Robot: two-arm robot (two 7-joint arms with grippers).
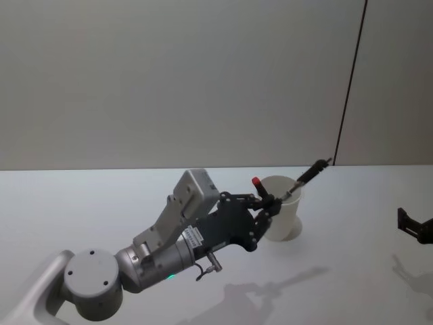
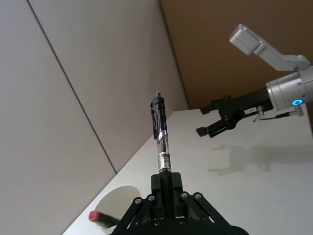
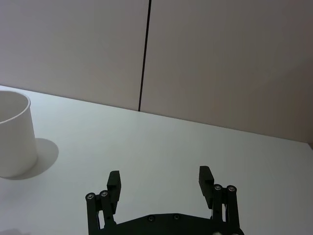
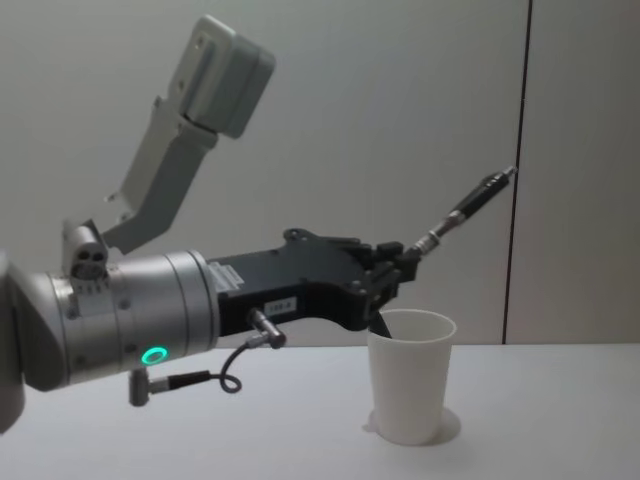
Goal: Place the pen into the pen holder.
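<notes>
Camera views: left tool (image 4: 408, 258) tight on tilted pen (image 4: 465, 212) over pen holder (image 4: 410, 375), red-capped marker (image 2: 95, 216) inside; right tool (image 3: 159, 178) wide.

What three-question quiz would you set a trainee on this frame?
1. True or false: the pen is held tilted above the cup.
2. Which gripper holds the pen? A: left. B: right.
3. Fill in: the right gripper's jaws are ____.
Key: 1 true; 2 A; 3 open.
</notes>
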